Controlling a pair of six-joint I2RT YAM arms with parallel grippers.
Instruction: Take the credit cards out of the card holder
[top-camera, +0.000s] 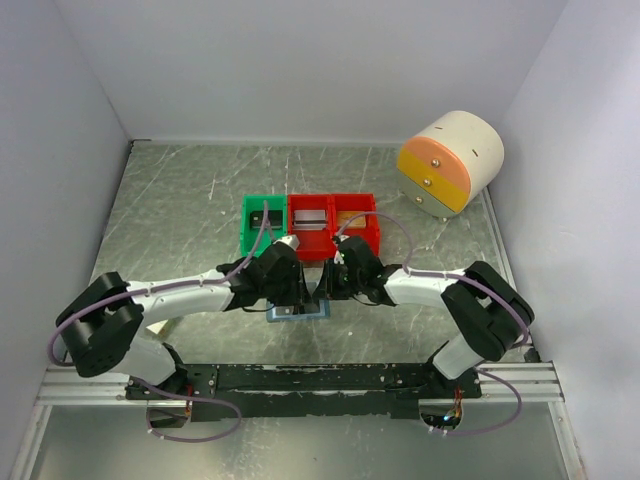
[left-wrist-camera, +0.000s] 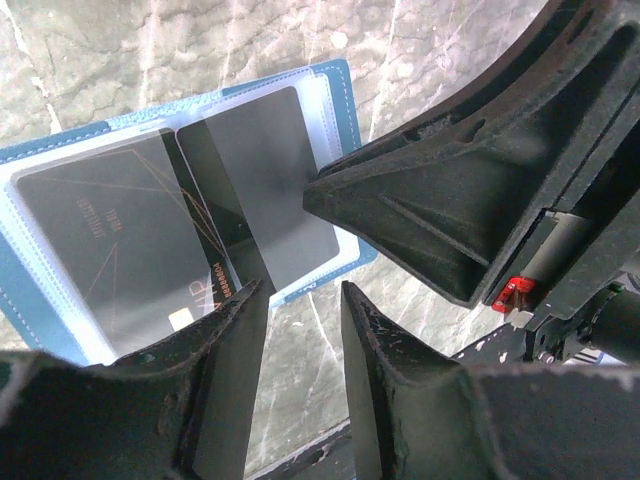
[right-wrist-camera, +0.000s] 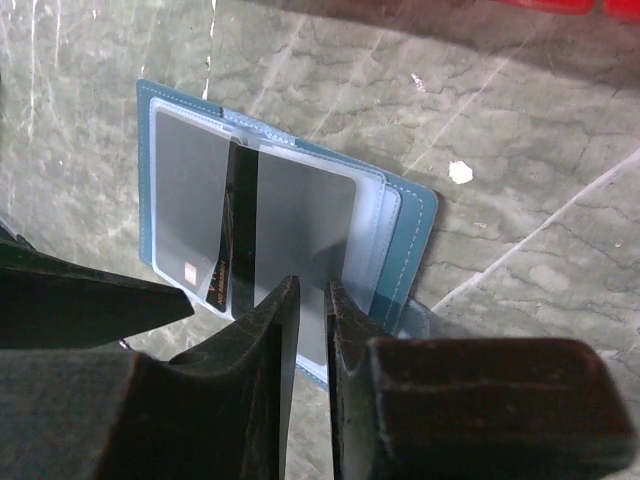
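Looking down from the top camera, finds the card holder (top-camera: 300, 313) lying open on the desk (top-camera: 180, 200), close to the near edge and midway between the two arms, with the left hand (top-camera: 292, 293) and the right hand (top-camera: 332, 288) crowded over it from either side. Finds behind it a green bin (top-camera: 248, 228) and two red bins (top-camera: 312, 248) in a row, and a rounded cream-and-orange box (top-camera: 470, 140) well apart at the far right corner. Turning to the left wrist view, shows the card holder with its clear sleeves facing up, a dark card (left-wrist-camera: 90, 240) flat inside the left sleeve and a grey card (left-wrist-camera: 265, 170) with a dark stripe lying askew across the right one, one corner reaching over the left sleeve. Shows the left hand's fingers (left-wrist-camera: 225, 390) parted at the near edge of the card holder, bare desk visible in the gap and nothing gripped, while the tip of the right hand meets the grey card's right edge. Turning to the right wrist view, shows the right hand's fingers (right-wrist-camera: 270, 340) standing at a thin slit with the near edge of the grey card running in between, but not gripping that card. Places the left hand as a dark wedge at the lower left, just beside the card holder; cannot tell there whether touching.
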